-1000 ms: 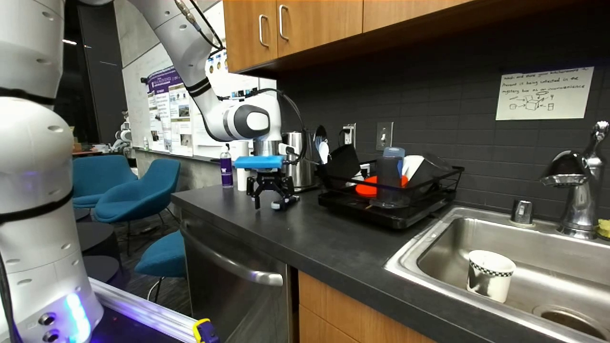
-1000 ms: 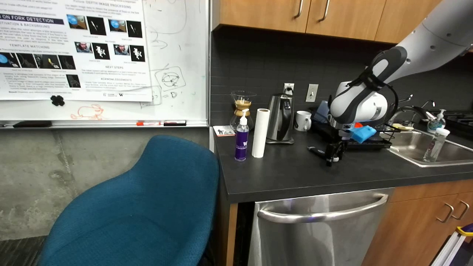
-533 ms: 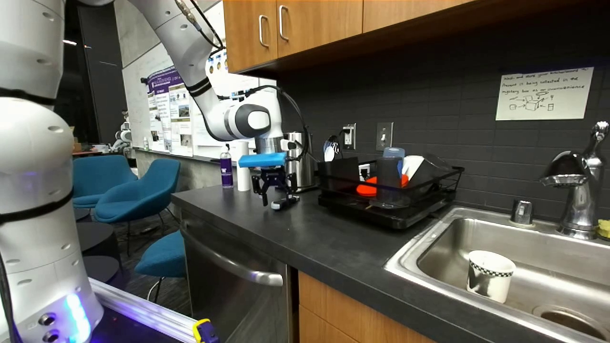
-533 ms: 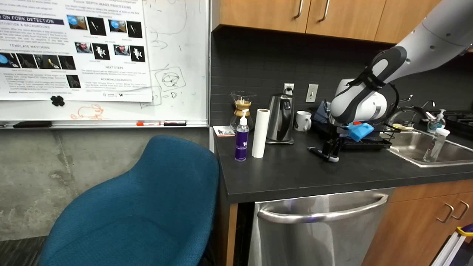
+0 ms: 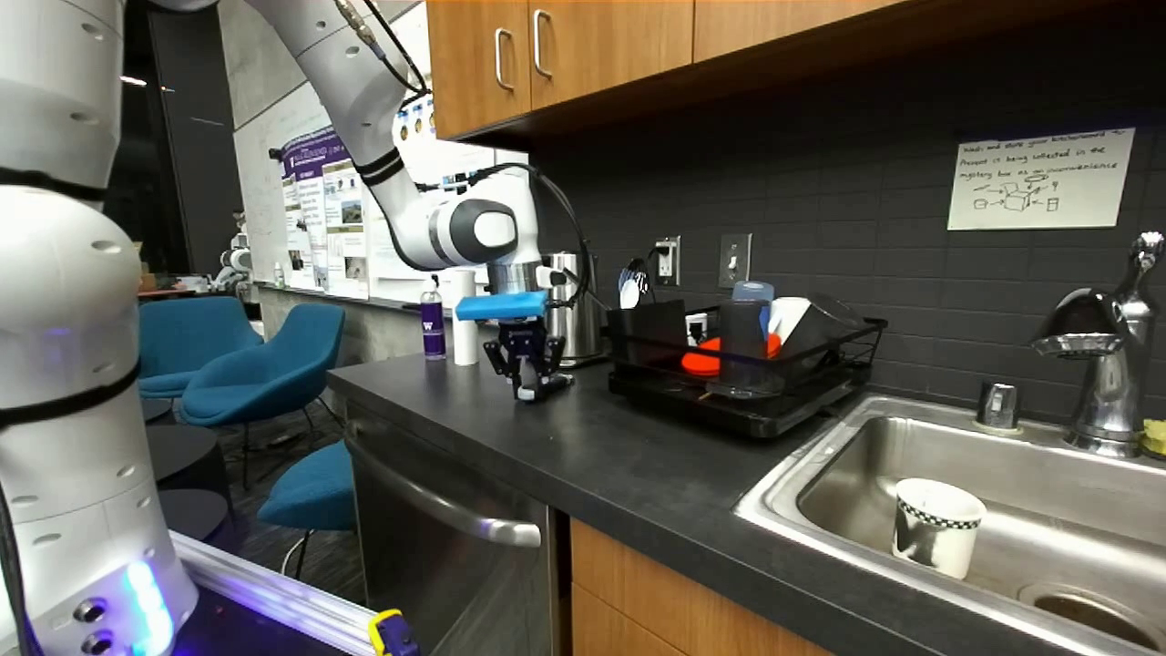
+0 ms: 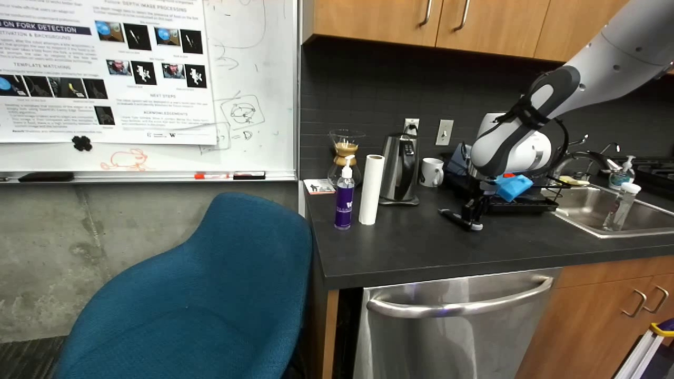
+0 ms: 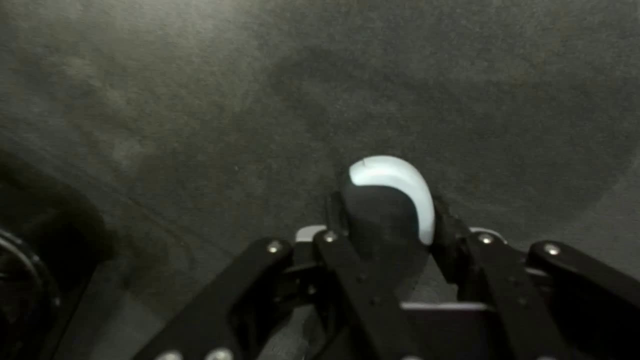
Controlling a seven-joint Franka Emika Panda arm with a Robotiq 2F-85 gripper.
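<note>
Gripper (image 7: 391,220) is down at the dark countertop (image 5: 601,456), pinching the dark tool (image 7: 382,220). Wrist view shows its 2 fingers (image 7: 452,247) against opposite sides, just behind the tool's pale curved end (image 7: 387,170) — jaws stand about as far apart as the tool is wide. Tool lies on the countertop, pale end toward the front edge, dark end pointing back toward the wall; exact type can't be told.

Blue block (image 5: 501,306) sits on the wrist above the fingers, visible in both exterior views.

Nearby: steel kettle (image 6: 398,168) behind the tool, white mug (image 6: 432,172) right beside the kettle. White roll (image 6: 372,189) and purple pump bottle (image 6: 344,205) stand upright near each other toward the counter end, glass carafe (image 6: 339,171) behind them. Black dish rack (image 5: 692,410) is near the gripper, between it and the sink (image 5: 833,474); rack holds an orange-red item (image 5: 701,357) and other dishes. White cup (image 5: 938,528) with a checkered band is in the sink, slightly tilted.

Steel dishwasher (image 6: 458,337) under the counter, wood cabinets (image 5: 583,55) above — handwritten note (image 5: 1041,178) on the dark tile wall (image 5: 820,155).
</note>
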